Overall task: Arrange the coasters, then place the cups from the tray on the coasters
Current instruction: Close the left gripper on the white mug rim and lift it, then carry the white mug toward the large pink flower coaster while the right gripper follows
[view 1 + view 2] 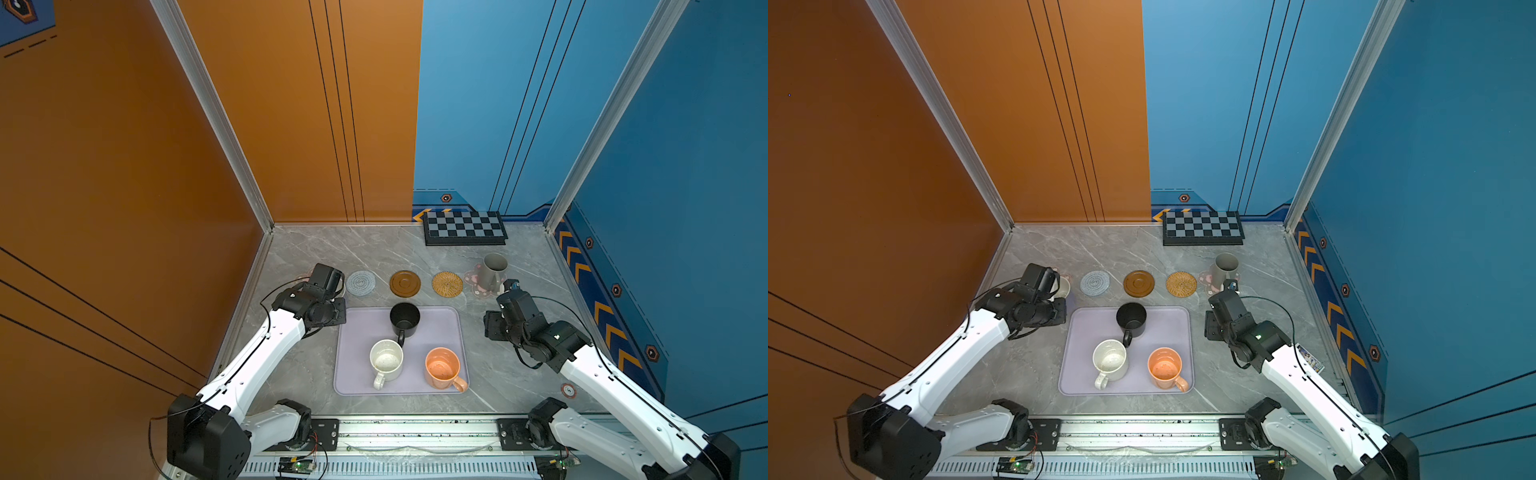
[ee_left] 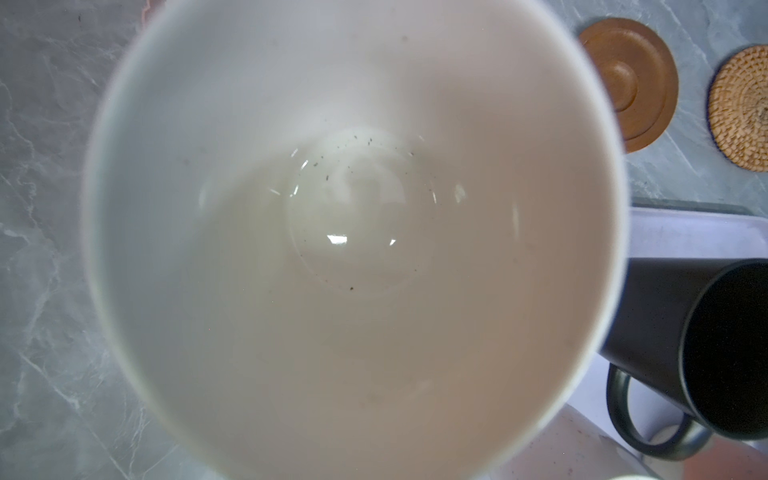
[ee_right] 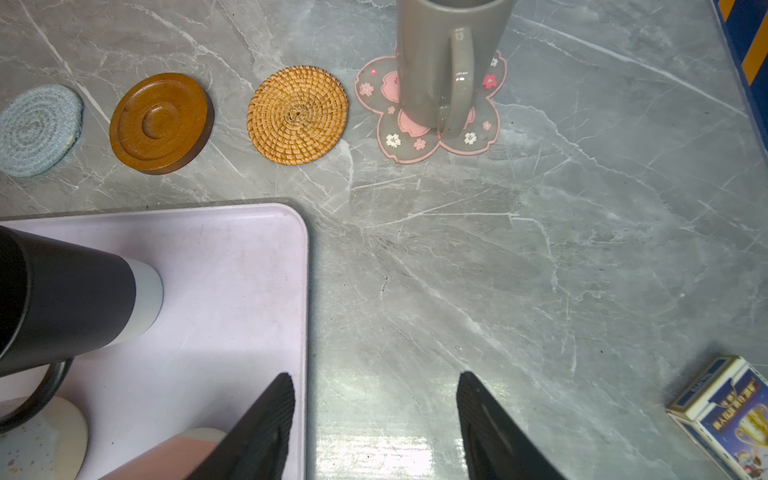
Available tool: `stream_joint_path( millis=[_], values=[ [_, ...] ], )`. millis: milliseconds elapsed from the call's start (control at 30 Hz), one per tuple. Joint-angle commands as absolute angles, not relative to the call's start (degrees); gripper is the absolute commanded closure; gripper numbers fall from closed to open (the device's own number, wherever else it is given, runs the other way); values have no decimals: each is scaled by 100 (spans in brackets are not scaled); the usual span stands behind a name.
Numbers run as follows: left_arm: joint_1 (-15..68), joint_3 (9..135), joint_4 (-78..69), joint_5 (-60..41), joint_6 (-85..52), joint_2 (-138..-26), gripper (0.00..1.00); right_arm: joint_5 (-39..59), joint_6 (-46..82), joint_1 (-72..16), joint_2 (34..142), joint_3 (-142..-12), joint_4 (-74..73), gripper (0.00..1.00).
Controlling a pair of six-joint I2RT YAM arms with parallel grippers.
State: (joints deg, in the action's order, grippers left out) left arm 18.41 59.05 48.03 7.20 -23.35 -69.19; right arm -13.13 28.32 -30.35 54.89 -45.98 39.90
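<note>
The lavender cup's cream inside [image 2: 353,249] fills the left wrist view. My left gripper [image 1: 332,289] sits right over this cup at the far left of the coaster row, shut on it; its fingers are hidden. A pink coaster [image 1: 301,277] peeks out beside it. The spiral coaster [image 1: 361,283], wooden coaster [image 1: 405,284] and rattan coaster [image 1: 447,284] lie bare. The grey cup [image 1: 494,270] stands on the other pink flower coaster [image 3: 399,141]. On the tray [image 1: 436,328] stand the black cup [image 1: 404,319], white speckled cup [image 1: 386,360] and orange cup [image 1: 442,368]. My right gripper [image 3: 374,376] is open beside the tray's right edge.
A black-and-grey chequered board [image 1: 465,227] lies against the back wall. A small blue card box [image 3: 731,415] lies on the table near the right wall. Walls close in the left, back and right sides of the marble table.
</note>
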Motion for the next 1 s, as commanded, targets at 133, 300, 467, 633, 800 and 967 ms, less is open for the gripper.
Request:
stream_joint_path(
  millis=[133, 300, 467, 633, 800, 967],
  values=[
    [1576, 6337, 4638, 725, -2029, -7181, 100, -1169, 2612, -2980, 5810, -5039, 4069, 35],
    [1328, 6525, 4639, 723, -1965, -7466, 100, -1099, 2515, -2896, 6023, -5265, 4065, 35],
    [1037, 6727, 4631, 659, -1908, -7761, 100, -1055, 2448, -2806, 6231, -5487, 4069, 35],
    [905, 6944, 4619, 635, -1788, -7968, 100, -1002, 2426, -2755, 6469, -5688, 4065, 35],
    [754, 7202, 4629, 564, -1479, -8279, 100, -949, 2426, -2752, 6743, -5882, 4060, 35],
    [441, 7356, 4632, 390, -1255, -8585, 100, -885, 2400, -2749, 6987, -6041, 4061, 35]
  ],
)
